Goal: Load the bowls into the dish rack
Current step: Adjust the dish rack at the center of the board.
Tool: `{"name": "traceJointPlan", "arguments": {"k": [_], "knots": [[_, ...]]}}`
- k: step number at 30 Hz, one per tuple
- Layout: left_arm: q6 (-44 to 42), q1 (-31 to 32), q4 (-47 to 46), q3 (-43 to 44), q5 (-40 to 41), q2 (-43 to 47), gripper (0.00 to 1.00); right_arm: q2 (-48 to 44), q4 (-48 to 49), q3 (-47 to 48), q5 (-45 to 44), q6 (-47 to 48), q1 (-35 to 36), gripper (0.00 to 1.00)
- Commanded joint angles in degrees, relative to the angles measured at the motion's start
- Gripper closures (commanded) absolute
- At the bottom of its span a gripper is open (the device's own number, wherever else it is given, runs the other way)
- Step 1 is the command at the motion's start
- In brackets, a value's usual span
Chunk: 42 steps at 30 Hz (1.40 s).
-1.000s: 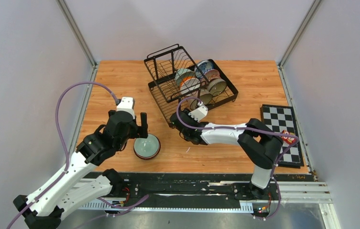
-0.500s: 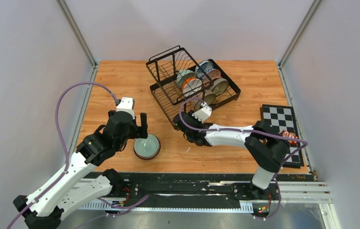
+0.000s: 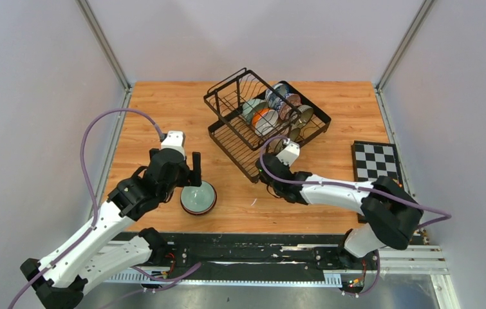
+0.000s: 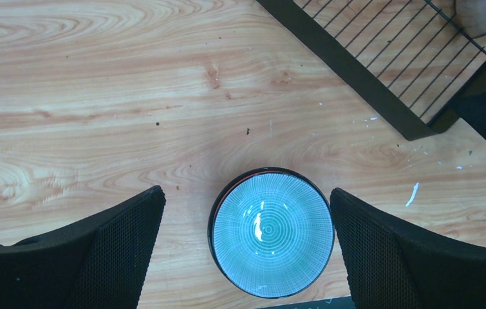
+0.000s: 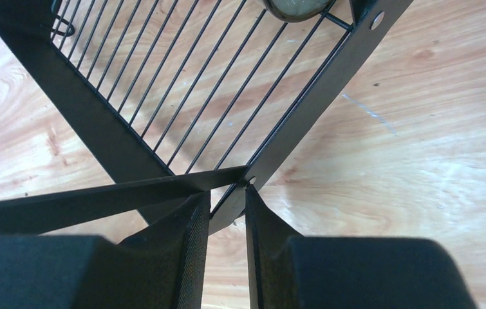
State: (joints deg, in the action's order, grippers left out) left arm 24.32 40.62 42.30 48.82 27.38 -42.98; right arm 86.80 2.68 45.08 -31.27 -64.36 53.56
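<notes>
Bowl (image 3: 198, 197) left of dish rack (image 3: 237, 145)

The pale celadon round ceramic bowl (image 4: 271, 230) is glossy-glazed, finely ringed, with a dark rim; the orange-brown wooden tabletop (image 4: 98, 96) shows smooth, faintly sheeny grain, flecked white at the bowl's 3 o'clock; the black metal wire dish rack (image 5: 98, 125) looks matt-coated; the left gripper (image 4: 246, 191) has black fingers (image 4: 118, 251) with matt, mesh-textured faces.

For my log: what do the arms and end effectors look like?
Both arms, left arm and right arm, mix white link shells with black joints. A purple cable loops along each. A white camera block sits at each wrist. The left end effector and right end effector have broad black fingers with mesh texture.
</notes>
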Motion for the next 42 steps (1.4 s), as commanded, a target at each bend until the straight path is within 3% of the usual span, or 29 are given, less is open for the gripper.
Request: {"name": "traceJointPlan", "arguments": {"k": [1,13,21,27,32,42], "knots": [[2.01,-0.28,-1.57,0.07,-1.35,-1.98,0.0,-2.01,-17.9,-7.6,7.98,10.65,-2.01,0.97],[3.24,-1.28,-13.8,0.41,-2.66,-16.15,0.0,-22.57,-28.86,-16.69,10.99,13.3,-6.24,0.97],[-0.44,-3.89,-22.05,3.97,-7.45,-29.12,0.0,-38.93,-33.08,-23.44,12.66,10.24,-7.06,0.97],[-1.12,-4.15,-25.47,6.6,-12.01,-37.05,0.01,-45.74,-34.94,-25.63,13.45,9.72,-7.55,0.97],[-0.82,-4.13,-27.41,7.55,-14.35,-41.67,0.07,-47.8,-35.17,-26.63,14.07,9.7,-7.68,0.97],[0.24,-4.51,-29.05,8.05,-17.12,-47.98,0.33,-49.09,-35.2,-27.28,14.33,9.52,-7.94,0.97]]}}
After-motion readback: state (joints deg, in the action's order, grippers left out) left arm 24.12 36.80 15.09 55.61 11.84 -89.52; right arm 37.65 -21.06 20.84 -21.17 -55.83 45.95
